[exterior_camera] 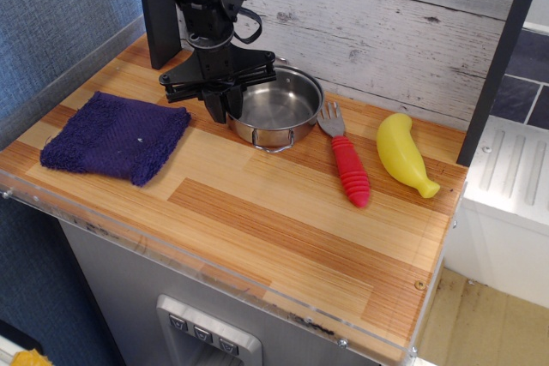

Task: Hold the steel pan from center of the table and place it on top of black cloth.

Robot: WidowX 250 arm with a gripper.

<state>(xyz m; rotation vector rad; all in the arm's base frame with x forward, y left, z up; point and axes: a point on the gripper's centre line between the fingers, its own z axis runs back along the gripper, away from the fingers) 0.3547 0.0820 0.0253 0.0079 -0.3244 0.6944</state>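
Note:
The steel pan (281,111) is a small shiny round pot standing on the wooden table (283,229) near the back wall, with one wire loop handle facing the front. My gripper (223,107) points down at the pan's left rim. Its two black fingers are drawn close together, one inside and one outside the rim, shut on it. The pan rests on the table. The black cloth (116,136) is a dark purple knitted square lying flat at the left, a short way left of the gripper and apart from the pan.
A fork with a red handle (350,171) lies just right of the pan, its tines touching or nearly touching the pan. A yellow toy banana (403,154) lies further right. A black upright of the frame stands at the back left. A plank wall runs behind.

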